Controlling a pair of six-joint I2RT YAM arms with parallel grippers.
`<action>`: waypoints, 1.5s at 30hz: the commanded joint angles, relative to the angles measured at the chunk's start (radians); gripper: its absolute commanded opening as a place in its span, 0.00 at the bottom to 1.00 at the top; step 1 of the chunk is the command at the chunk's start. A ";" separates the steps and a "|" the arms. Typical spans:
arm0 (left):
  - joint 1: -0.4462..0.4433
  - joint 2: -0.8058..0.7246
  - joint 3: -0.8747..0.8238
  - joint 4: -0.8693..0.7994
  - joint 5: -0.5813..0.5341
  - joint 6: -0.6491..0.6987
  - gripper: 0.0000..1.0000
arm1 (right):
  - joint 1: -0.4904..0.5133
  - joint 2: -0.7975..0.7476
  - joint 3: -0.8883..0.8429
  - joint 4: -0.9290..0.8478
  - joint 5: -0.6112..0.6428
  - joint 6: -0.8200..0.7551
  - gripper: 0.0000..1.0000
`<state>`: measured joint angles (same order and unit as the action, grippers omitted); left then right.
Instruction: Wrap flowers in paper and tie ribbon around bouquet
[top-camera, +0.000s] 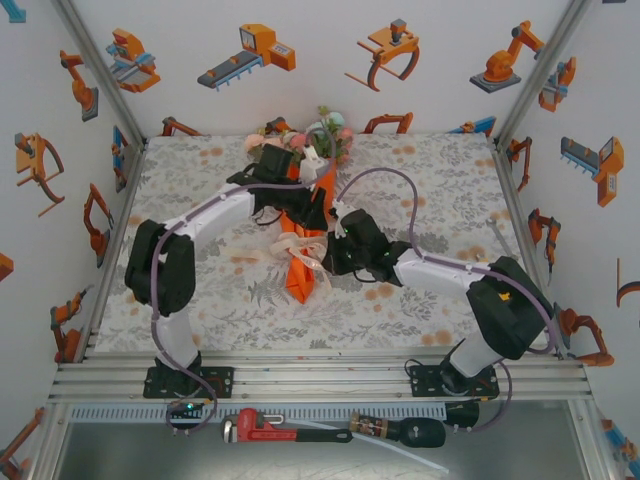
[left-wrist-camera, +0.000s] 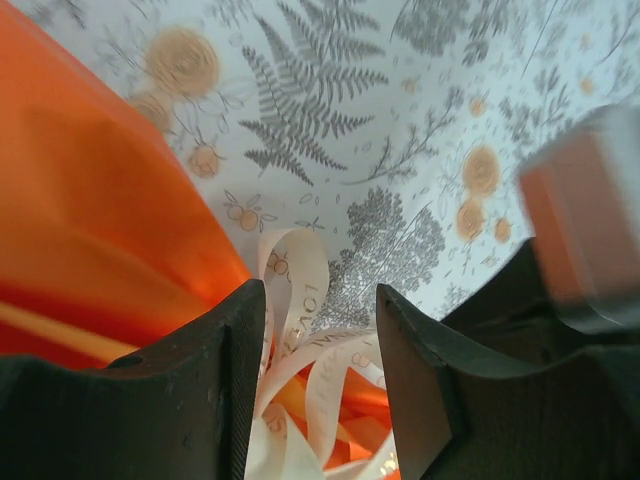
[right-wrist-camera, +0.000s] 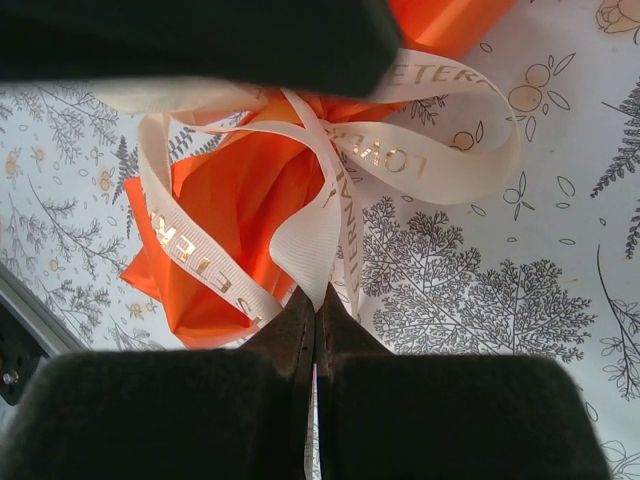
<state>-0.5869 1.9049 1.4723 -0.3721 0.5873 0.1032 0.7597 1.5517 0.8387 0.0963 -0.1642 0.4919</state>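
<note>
While the right claw (right-wrist-camera: 315, 300) pinches the ribbon (right-wrist-camera: 300, 245) at the bouquet (right-wrist-camera: 230, 200), the left claw (left-wrist-camera: 320, 290) gapes; a tug may pull it loose.

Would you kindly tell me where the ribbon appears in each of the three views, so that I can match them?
Top external: ribbon at the centre, looped over the orange paper.
Left wrist: bottom centre, between the left fingers.
Right wrist: across the middle, one tail pinched in the right gripper.
Shared landmark: the orange paper under the ribbon.
</note>
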 joint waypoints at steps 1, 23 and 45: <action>-0.008 0.009 0.017 -0.039 -0.059 0.092 0.50 | 0.000 -0.030 -0.006 0.046 0.014 -0.019 0.00; -0.017 0.074 0.019 -0.158 -0.096 0.145 0.15 | 0.000 -0.035 0.014 0.037 0.012 -0.013 0.00; -0.016 -0.076 -0.130 0.058 -0.060 -0.022 0.13 | -0.002 -0.102 0.016 -0.032 0.139 -0.023 0.00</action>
<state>-0.6018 1.8545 1.3518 -0.3302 0.5137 0.0990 0.7597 1.4902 0.8703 0.0654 -0.0574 0.4862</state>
